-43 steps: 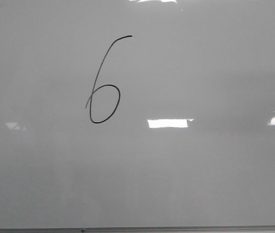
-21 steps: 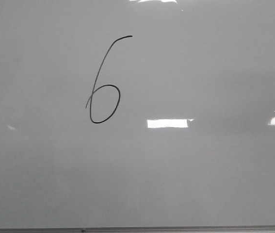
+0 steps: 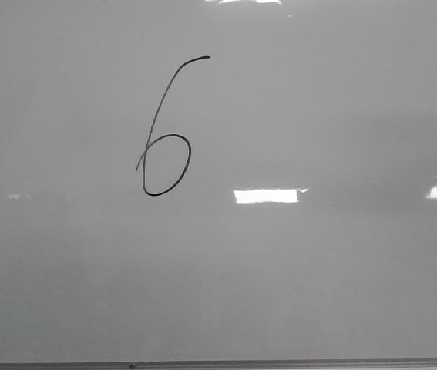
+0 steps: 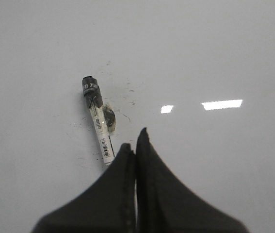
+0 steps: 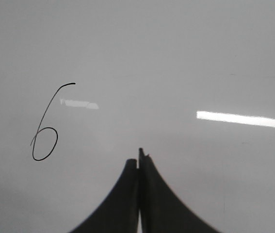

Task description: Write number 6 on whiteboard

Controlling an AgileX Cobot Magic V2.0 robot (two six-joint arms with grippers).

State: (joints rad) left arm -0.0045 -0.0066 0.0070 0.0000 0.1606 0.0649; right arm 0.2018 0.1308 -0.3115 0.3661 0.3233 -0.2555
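Note:
The number 6 is drawn in thin black line on the whiteboard, left of centre in the front view; no gripper shows there. It also shows in the right wrist view, off to one side of my right gripper, which is shut and empty above the board. My left gripper is shut with nothing between its fingers. A white marker with a black cap lies on the board beside it, its near end hidden behind one finger.
The board's thin grey frame edge runs along the bottom of the front view. Bright rectangular light reflections sit on the board. A dark smudge and faint ink specks lie next to the marker.
A small glare patch at the left of the board has shrunk and faded. The number 6 is unchanged.

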